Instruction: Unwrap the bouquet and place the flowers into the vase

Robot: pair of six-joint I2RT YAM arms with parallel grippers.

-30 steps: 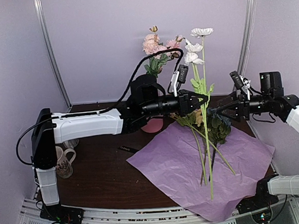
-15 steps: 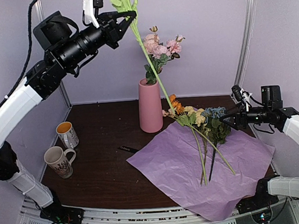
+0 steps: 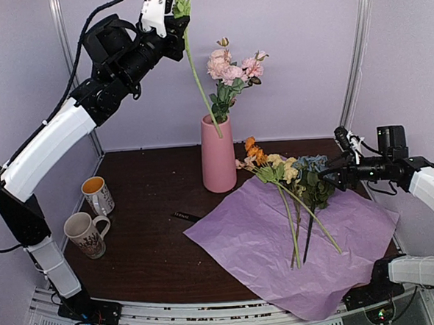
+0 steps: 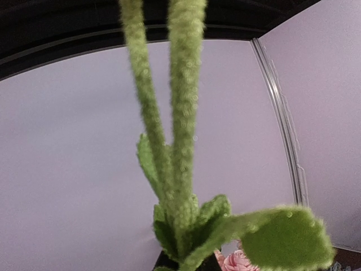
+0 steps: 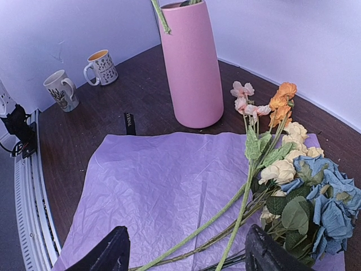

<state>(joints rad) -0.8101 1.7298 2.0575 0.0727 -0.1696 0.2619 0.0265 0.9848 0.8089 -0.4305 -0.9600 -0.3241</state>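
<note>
flowers: partway there, i judge. the tissue wrap lies spread flat on the bench and pink blooms stand in the pink vase. my left claw, clamped on a green stem, holds it high, its foot at the vase mouth. orange, yellow and blue heads lie on the wrap near my right claw, which is spread apart and empty.

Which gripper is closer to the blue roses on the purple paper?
Right. The right gripper sits open just beside the blue roses; the left gripper is high above the vase, shut on a green stem.
</note>
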